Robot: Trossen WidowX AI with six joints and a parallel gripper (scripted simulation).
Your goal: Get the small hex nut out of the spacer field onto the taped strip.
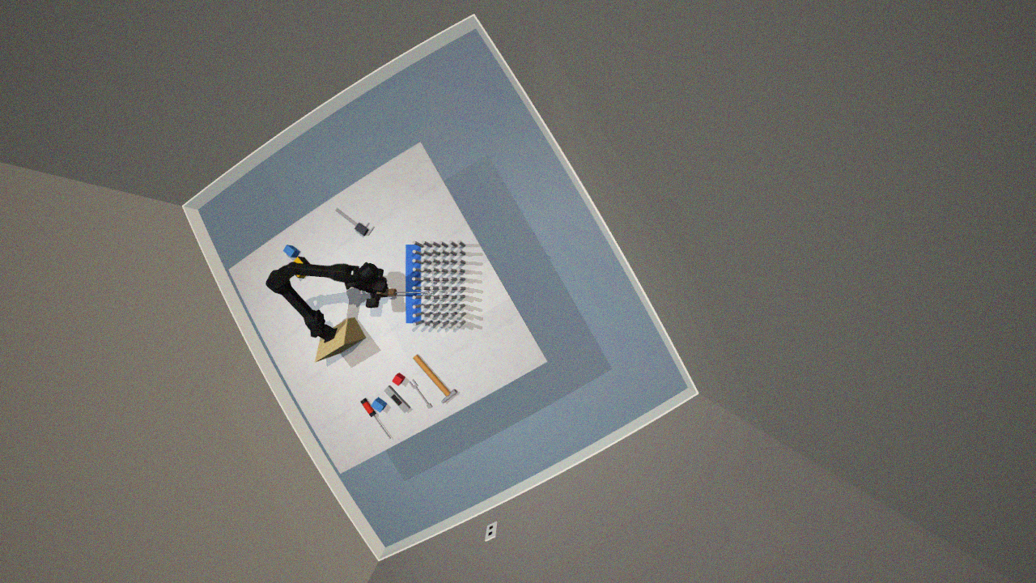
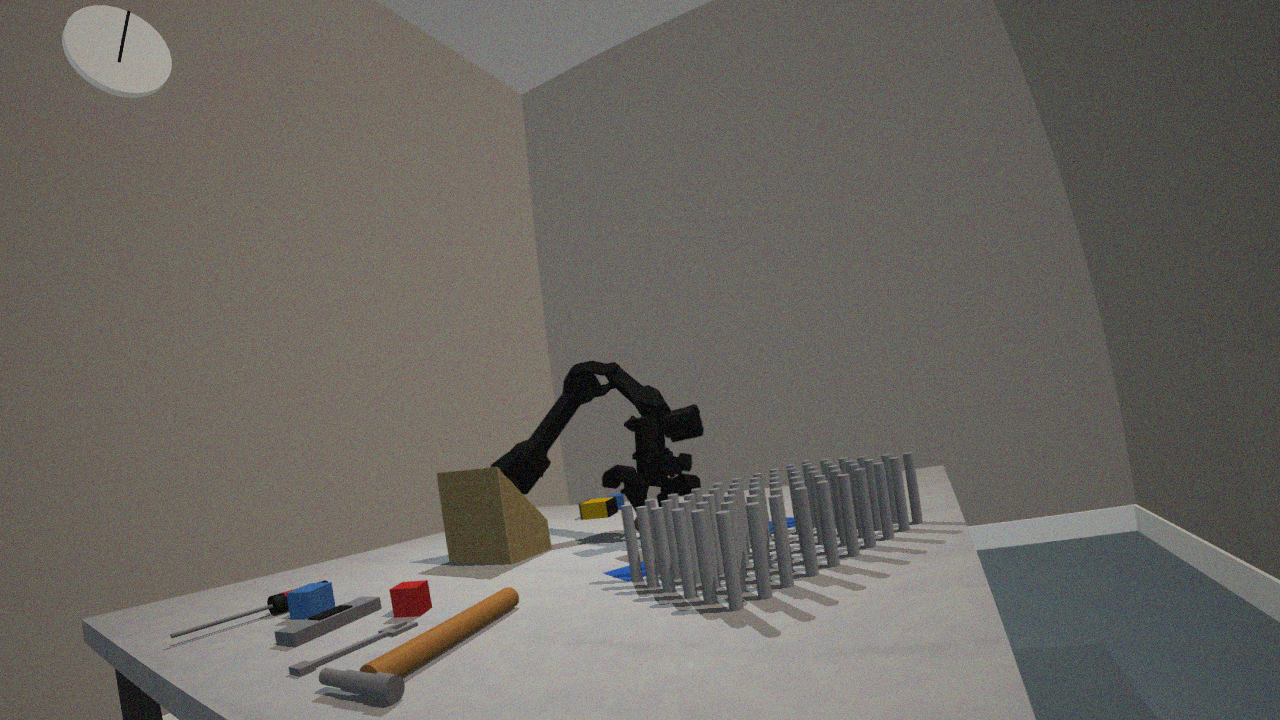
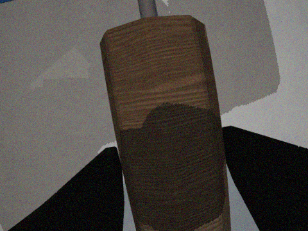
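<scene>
My gripper [image 1: 377,293] [image 3: 171,148] is shut on the wooden handle of a tool, left of the spacer field in the top view. The wooden handle [image 1: 392,292] [image 3: 160,74] points toward the field. Its thin metal shaft [image 1: 405,293] [image 3: 147,8] extends over the blue taped strip [image 1: 409,312] [image 2: 623,572] and in among or above the near spacers; its tip and height are unclear. The grey metal spacers [image 2: 806,532] stand upright in several rows behind the strip. I cannot make out the hex nut in any view.
A wooden wedge block [image 1: 349,334] [image 2: 474,514] stands beside the arm's base. An orange-handled hammer [image 1: 432,374] [image 2: 456,631], a red cube [image 1: 398,378] [image 2: 410,599] and a red-handled screwdriver [image 1: 367,407] lie apart from the field. A dark-headed tool [image 1: 362,228] lies on the other side.
</scene>
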